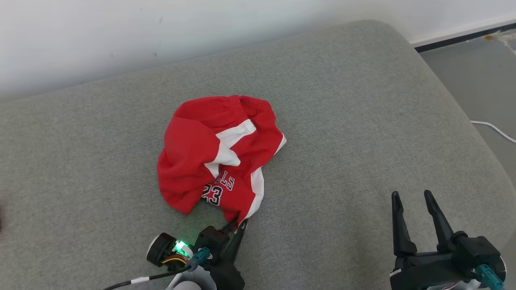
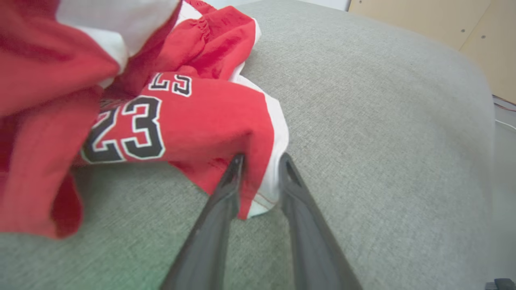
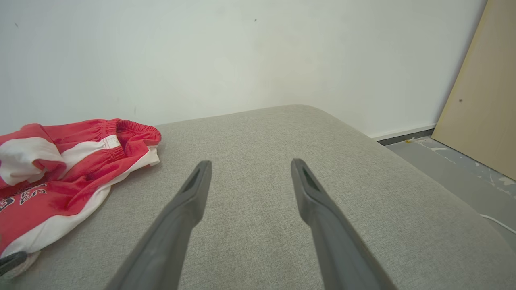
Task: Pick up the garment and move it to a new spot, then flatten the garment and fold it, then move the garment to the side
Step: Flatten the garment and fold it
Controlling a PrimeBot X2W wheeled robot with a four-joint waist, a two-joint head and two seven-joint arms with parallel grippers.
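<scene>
The garment [image 1: 193, 161] is a crumpled pair of red shorts with white panels and a black "23", lying in a heap mid-cushion. My left gripper [image 1: 238, 223] is at its near corner. In the left wrist view the two dark fingers [image 2: 229, 181] pinch the red-and-white hem of the garment [image 2: 193, 117], with cloth bunched between the left gripper [image 2: 261, 159] tips. My right gripper [image 1: 413, 199] hovers open over bare cushion, well to the right of the garment. In the right wrist view the right gripper [image 3: 249, 165] holds nothing and the garment [image 3: 60, 177] lies to its left.
The grey fabric cushion [image 1: 342, 100] runs back to a white wall [image 1: 121, 32] and rounds off at the right. Beyond that edge are grey floor [image 1: 475, 80], a white cable [image 1: 494, 129] and a leaning wooden panel [image 3: 479, 100].
</scene>
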